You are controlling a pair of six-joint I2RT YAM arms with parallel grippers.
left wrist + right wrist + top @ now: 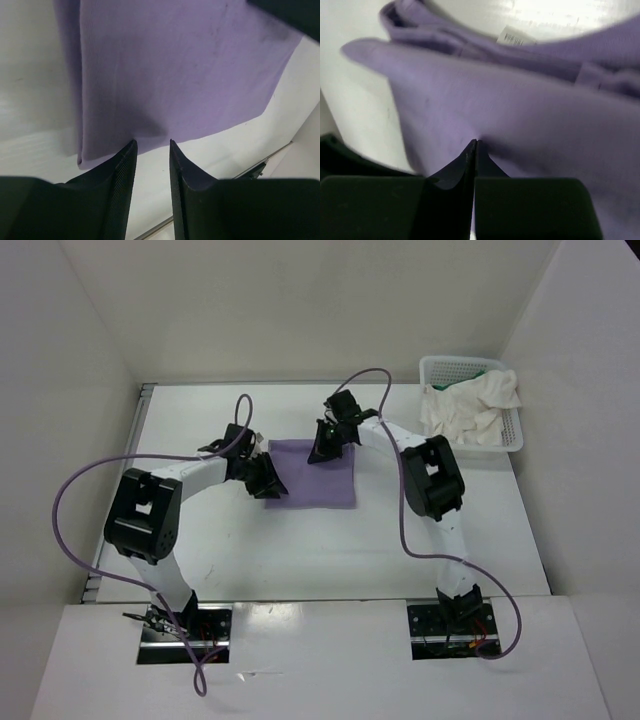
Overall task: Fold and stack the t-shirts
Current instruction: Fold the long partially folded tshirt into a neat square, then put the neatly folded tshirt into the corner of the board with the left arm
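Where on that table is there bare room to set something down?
Free: the strip between lavender shirt and arm bases, plus the far-left corner. Crowded: the middle, where the left hand and right hand meet that shirt, and the basket corner.

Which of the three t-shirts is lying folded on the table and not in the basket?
The lavender shirt, a flat rectangle mid-table; the off-white shirt and green shirt are bunched in the white basket at the far right.

A white mesh basket (pixel 450 363) sits on the white table (pixel 300 550) — far right corner.
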